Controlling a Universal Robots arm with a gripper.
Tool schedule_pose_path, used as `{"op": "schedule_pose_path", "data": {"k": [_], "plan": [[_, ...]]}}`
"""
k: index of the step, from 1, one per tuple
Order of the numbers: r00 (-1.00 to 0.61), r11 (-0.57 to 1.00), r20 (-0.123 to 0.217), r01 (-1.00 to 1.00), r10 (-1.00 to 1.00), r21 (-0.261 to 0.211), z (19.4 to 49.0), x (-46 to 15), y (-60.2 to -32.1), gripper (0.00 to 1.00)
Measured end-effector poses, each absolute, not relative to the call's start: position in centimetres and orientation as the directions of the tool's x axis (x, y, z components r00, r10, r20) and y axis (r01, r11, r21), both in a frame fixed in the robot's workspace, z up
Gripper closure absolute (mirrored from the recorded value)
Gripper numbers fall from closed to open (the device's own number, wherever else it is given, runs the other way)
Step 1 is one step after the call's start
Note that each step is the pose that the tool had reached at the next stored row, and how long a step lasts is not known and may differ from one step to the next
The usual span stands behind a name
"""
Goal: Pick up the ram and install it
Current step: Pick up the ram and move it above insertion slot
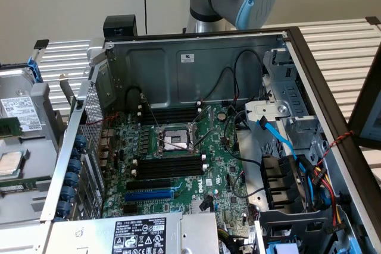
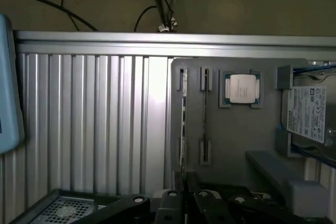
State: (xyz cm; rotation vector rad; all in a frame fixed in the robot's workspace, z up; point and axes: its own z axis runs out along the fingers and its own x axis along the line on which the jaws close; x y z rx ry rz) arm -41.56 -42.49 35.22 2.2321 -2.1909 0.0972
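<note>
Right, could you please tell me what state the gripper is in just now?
Gripper: closed, holding the ram.

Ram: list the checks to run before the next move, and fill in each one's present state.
1. Ram located: ok, it is held in the gripper above the grey tray, which holds the processor.
2. Ram lifted out of the tray: ok.
3. Long black slots empty: ok.
4. Slot latches open: cannot tell.
5. Case open above the board: ok.
</note>
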Motion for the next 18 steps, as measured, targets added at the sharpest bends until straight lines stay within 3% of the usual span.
{"op": "schedule_pose_path", "data": {"k": [9, 18], "plan": [[0.018, -0.018, 0.009, -0.999, -1.000, -0.035, 36.9, -37.9, -42.5, 0.86], [0.018, -0.018, -0.006, -0.999, -1.000, -0.035, 40.1, -34.8, -42.8, 0.86]]}}
